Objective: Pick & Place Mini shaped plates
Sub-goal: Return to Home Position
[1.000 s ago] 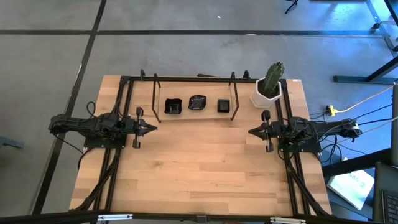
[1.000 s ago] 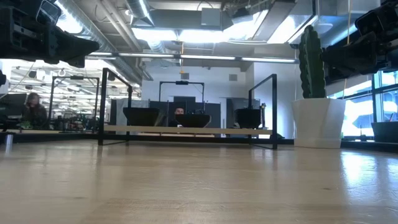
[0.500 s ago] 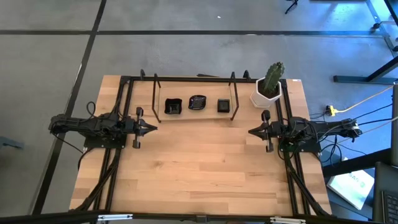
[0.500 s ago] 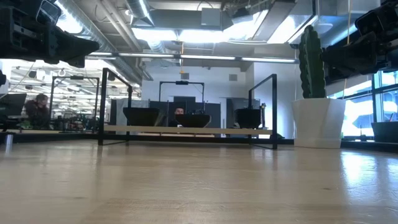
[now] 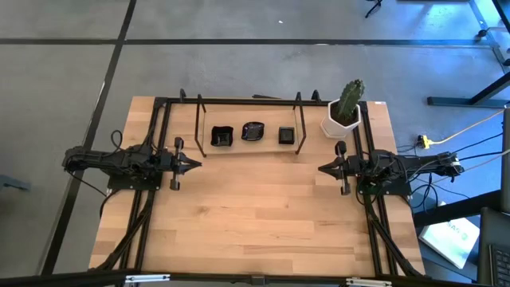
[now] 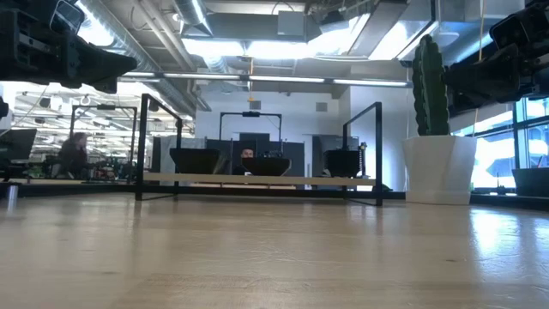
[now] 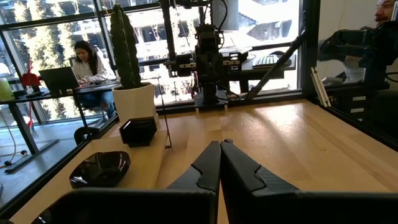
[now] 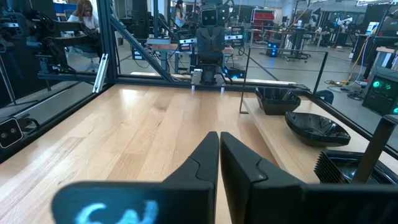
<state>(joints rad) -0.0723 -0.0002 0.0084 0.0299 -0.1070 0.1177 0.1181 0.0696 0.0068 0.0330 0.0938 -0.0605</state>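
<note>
Your left end effector [image 5: 195, 165]: fingers together, arm stretched level, inward from table [image 5: 255, 215] left edge. Right end effector [image 5: 321, 169]: together, mirrored from right edge. Mini shaped plates [image 5: 253, 132] on shelf [image 5: 268, 146], far edge.

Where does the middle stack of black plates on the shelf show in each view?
High view: the middle stack sits at the centre of the shelf board.
Low view: middle stack, near the picture's centre.
Left wrist view: middle stack, lower left.
Right wrist view: middle stack, right side.
Shared landmark: the shelf board under it.
</note>
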